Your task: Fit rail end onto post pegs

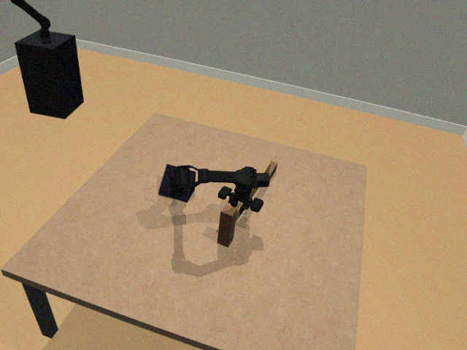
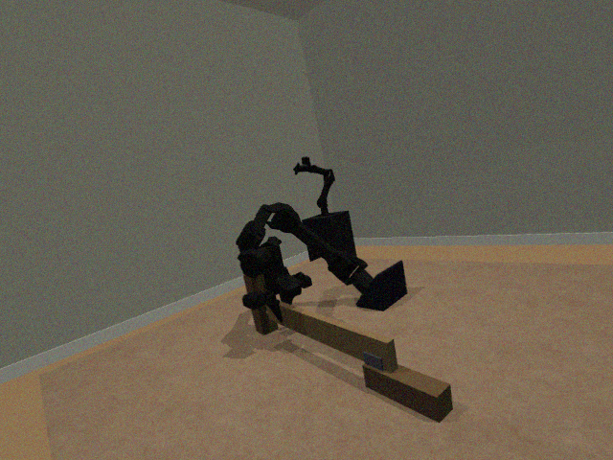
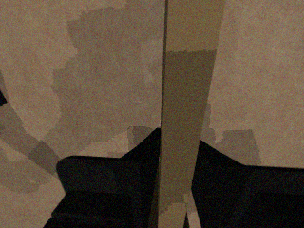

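The wooden rail has its far end at the blue bracket on the low footboard block. Its near end is raised off the table beside the post and looks close to level. My gripper points down and is shut on the rail near that end, one finger on each side. The upright wooden post stands just past the gripper. The pegs, the holes and any gap between rail end and post are hidden by the gripper and the post.
My arm's dark base stands on the table to one side of the rail, and the arm reaches over to the rail. A black pedestal with another arm stands beyond the table.
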### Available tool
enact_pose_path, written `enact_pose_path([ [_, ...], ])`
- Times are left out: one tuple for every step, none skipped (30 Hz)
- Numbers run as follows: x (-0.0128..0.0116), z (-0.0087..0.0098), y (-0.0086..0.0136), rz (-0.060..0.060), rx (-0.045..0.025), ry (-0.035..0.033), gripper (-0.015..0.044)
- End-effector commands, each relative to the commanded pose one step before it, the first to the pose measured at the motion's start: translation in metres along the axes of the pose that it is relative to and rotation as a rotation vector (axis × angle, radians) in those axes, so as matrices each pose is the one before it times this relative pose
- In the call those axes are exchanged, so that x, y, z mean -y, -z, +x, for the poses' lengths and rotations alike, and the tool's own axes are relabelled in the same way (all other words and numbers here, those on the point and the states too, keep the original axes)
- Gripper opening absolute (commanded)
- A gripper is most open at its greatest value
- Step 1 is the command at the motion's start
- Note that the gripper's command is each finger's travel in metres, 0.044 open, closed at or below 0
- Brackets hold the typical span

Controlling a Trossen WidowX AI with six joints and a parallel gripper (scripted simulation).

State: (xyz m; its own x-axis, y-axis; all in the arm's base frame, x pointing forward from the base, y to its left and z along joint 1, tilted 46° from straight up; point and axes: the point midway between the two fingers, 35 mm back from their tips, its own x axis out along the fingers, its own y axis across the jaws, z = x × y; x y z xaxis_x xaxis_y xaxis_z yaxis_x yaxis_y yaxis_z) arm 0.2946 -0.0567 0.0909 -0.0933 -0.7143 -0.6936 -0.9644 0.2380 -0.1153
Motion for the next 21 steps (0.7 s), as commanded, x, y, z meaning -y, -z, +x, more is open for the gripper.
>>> enact_pose_path([
  [0.00007, -0.00034, 0.00174, -0.0025, 0.00127, 0.00153, 0.0],
  [0.0, 0.00011, 0.00031, 0.0, -0.00002, 0.0, 0.0],
  [0.0, 0.00011, 0.00031, 0.0, -0.00002, 0.0, 0.0],
  [0.0, 0.00012, 0.00031, 0.0, -0.00002, 0.0, 0.0],
  [0.0, 0.00011, 0.00031, 0.0, -0.00002, 0.0, 0.0],
  [0.0, 0.00011, 0.00031, 0.0, -0.00002, 0.0, 0.0],
  [0.0, 0.0001, 0.00032, 0.0, -0.00002, 0.0, 0.0],
  [0.0, 0.0001, 0.00031, 0.0, -0.00002, 0.0, 0.0],
  [0.0, 0.00009, 0.00031, 0.0, -0.00002, 0.0, 0.0],
  [0.0, 0.00007, 0.00031, 0.0, -0.00002, 0.0, 0.0],
  [0.0, 0.00006, 0.00031, 0.0, -0.00002, 0.0, 0.0],
  [0.0, 0.00005, 0.00031, 0.0, -0.00002, 0.0, 0.0],
  [0.0, 0.00003, 0.00033, 0.0, -0.00002, 0.0, 0.0],
  [0.0, 0.00001, 0.0003, 0.0, -0.00001, 0.0, 0.0],
  [0.0, 0.0, 0.00033, 0.0, -0.00002, 0.0, 0.0],
  [0.0, -0.00002, 0.00033, 0.0, -0.00002, 0.0, 0.0],
  [0.0, -0.00004, 0.00033, 0.0, -0.00001, 0.0, 0.0],
  [0.0, -0.00005, 0.00033, 0.0, -0.00001, 0.0, 0.0],
  [0.0, -0.00006, 0.00032, 0.0, -0.00001, 0.0, 0.0],
  [0.0, -0.00007, 0.00032, 0.0, -0.00001, 0.0, 0.0],
  [0.0, -0.00008, 0.00032, 0.0, -0.00001, 0.0, 0.0],
])
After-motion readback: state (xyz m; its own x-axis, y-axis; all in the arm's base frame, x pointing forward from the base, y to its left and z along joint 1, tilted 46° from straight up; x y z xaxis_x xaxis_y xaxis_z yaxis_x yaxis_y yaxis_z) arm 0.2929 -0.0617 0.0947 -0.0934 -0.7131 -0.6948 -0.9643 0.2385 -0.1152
